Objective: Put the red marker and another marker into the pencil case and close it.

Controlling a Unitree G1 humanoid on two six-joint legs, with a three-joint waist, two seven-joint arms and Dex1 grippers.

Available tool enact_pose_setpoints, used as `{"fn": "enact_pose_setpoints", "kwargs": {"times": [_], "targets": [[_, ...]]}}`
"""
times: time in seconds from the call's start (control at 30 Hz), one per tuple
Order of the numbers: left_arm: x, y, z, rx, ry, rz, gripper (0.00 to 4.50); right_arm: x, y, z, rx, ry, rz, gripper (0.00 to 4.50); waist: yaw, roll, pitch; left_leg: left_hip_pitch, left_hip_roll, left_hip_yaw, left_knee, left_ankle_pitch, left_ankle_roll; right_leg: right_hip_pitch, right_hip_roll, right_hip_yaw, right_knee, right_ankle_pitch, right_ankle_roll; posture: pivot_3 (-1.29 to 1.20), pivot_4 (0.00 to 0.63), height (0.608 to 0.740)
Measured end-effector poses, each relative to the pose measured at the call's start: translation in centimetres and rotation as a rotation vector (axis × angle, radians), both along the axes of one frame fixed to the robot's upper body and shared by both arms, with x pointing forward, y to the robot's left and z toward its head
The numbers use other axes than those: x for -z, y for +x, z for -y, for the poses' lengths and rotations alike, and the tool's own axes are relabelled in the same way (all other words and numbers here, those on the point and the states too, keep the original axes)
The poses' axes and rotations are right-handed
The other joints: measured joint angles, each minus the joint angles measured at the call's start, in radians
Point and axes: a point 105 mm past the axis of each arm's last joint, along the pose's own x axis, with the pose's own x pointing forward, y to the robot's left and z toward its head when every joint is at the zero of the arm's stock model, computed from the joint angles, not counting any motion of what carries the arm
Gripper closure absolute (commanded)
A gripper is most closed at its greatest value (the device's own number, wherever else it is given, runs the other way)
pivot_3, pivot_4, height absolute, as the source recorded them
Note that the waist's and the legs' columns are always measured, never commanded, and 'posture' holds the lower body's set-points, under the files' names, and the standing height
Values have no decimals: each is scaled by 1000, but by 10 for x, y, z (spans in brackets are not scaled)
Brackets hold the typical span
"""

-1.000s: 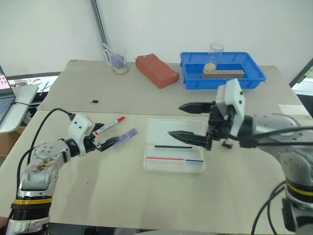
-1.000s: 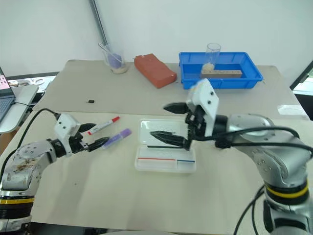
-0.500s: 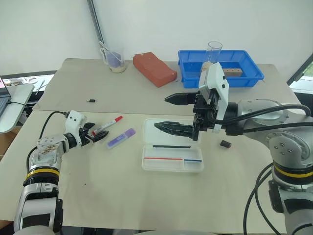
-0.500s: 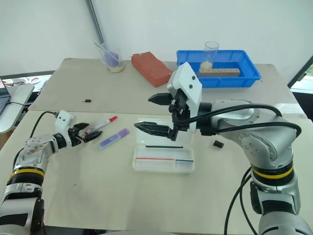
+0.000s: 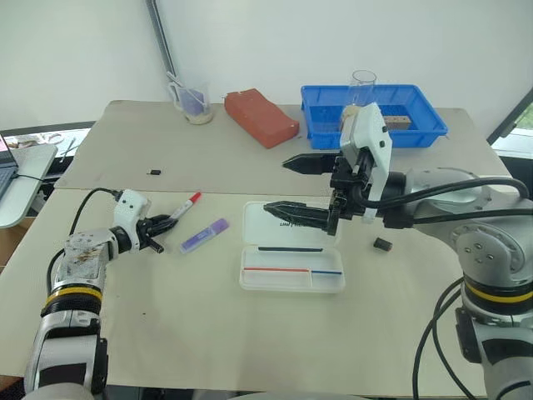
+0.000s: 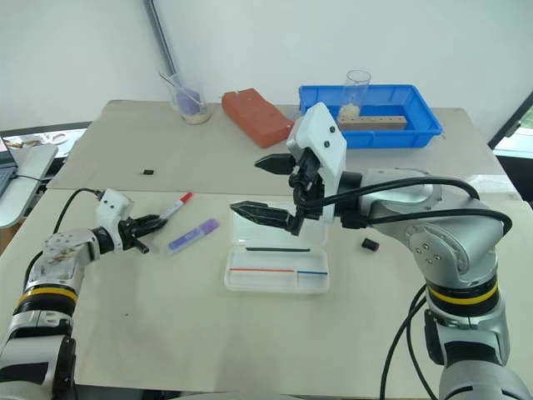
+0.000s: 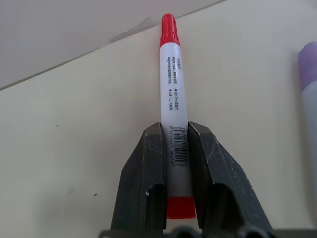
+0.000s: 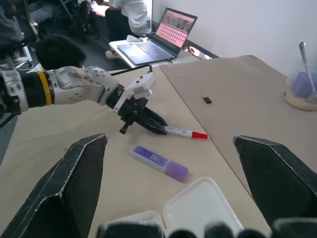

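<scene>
The left end effector [image 5: 164, 229] sits low on the worktop [image 5: 166, 317] with its two black fingers [image 7: 141, 183] pressed against the white barrel of the red marker [image 7: 173, 114], one on each side near the marker's small red tail end. The marker lies flat on the worktop and points away from the fingers, its red cap at the far tip. Just beside it, apart from the fingers, lies the purple highlighter [image 5: 205, 236], also flat on the worktop, between the marker and the pencil case.

The right end effector [image 5: 301, 187] hangs in the air above the far half of the pencil case [image 5: 293, 258], turned to point toward the left arm, with its fingers spread wide and nothing between them. One finger is over the case's open lid, the other is higher and farther back.

The pencil case lies open in the middle of the worktop. Its near half holds a thin black stick, a thin red stick and a thin blue stick lying lengthwise. To the right of the case a small dark block [image 5: 382, 245] rests on the worktop.

Along the far edge stand a clear cup [image 5: 195, 102], a reddish brick-shaped block [image 5: 261, 118] and a blue tray [image 5: 375, 117] holding a glass and a wooden block. A small black piece [image 5: 154, 172] lies alone on the far left half. A laptop [image 8: 158, 39] sits open on a side table.
</scene>
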Motion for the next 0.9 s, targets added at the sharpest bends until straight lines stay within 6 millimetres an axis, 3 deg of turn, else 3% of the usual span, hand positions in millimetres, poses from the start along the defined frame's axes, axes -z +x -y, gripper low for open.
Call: {"fn": "enact_pose_setpoints", "kwargs": {"times": [0.13, 0.23, 0.3, 0.43, 0.53, 0.73, 0.9], "targets": [[-64, -9, 21, 117, 50, 179, 4304, 23, -3, 28, 63, -78, -15, 0, 6, -1, 0, -2, 0, 1, 0, 3, -4, 1, -3, -1, -2, 0, 0, 0, 150, 740], [-111, -25, 68, 294, 54, 314, 4304, 29, -10, 46, 97, -117, -31, 0, 6, 1, 0, 1, -1, 3, 0, 3, -4, 3, -3, 1, -3, 0, 1, 0, 150, 740], [-123, -39, 103, 420, 48, 341, 4304, 34, -19, 59, 111, -147, -50, 0, 6, 2, 0, 2, -1, 2, -1, 3, -4, 6, -2, 0, -7, 0, 2, 0, 150, 740], [-110, -68, 164, 654, 35, 300, 4304, 42, -31, 73, 126, -169, -103, 0, -5, 2, 0, 4, -1, -1, -1, 3, -4, 9, 0, 2, -11, 0, 2, 0, 150, 740], [-90, -76, 187, 740, 65, 257, 4304, 53, -41, 76, 117, -203, -146, 0, -8, 1, 1, 5, -3, -4, -1, 3, -4, 11, 2, 3, -12, 0, 2, 0, 150, 740], [-27, -73, 201, 837, 167, 133, 4304, 66, -42, 73, 167, -208, -155, 0, -4, 1, 2, 5, -4, -6, 0, 3, -4, 12, 2, 3, -13, 0, 2, 0, 150, 740], [-8, -71, 198, 869, 218, 104, 4304, 75, -43, 69, 182, -208, -170, 0, 1, 1, 3, 2, -4, -6, 2, 3, -4, 10, 1, 3, -13, 0, 2, 0, 150, 740]]}}
